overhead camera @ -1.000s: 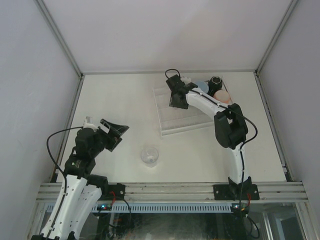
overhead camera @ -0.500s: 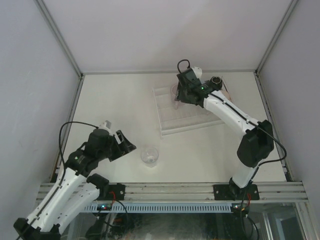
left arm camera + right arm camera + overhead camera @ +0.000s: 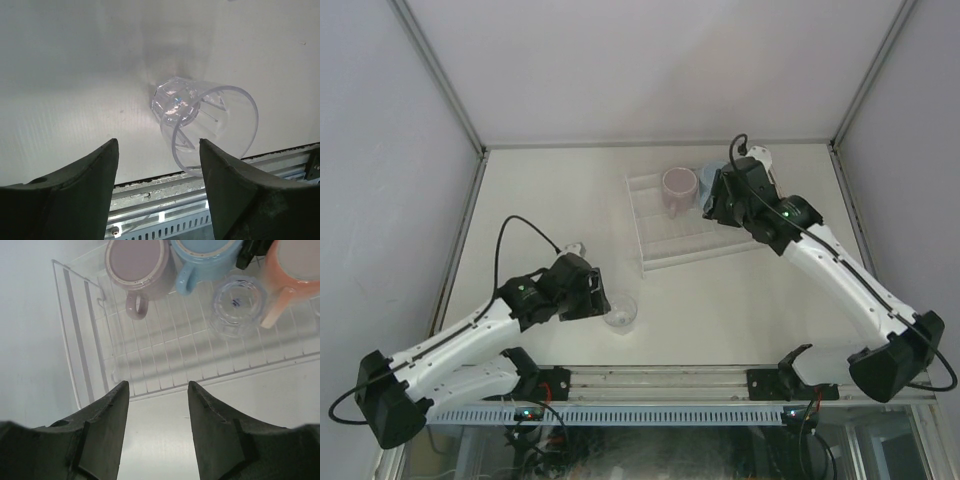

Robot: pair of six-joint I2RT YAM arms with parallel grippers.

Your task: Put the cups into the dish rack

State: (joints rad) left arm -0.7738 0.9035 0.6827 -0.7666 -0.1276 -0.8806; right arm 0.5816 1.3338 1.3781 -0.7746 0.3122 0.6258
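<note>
White arms (image 3: 840,275), black joints (image 3: 565,290), black cables (image 3: 525,225).

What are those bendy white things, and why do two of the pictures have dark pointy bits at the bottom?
They are two robot arms, the left arm and the right arm. One picture looks down on both from above. The other two come from small cameras on the wrists, so the dark pointy bits are each arm's own fingers. The left gripper is open and empty, with a clear tumbler on the table just ahead of it. The right gripper, open and empty too, hangs over the dish rack, which holds a mauve mug, a light blue mug, a peach-pink mug and a second clear tumbler.
</note>
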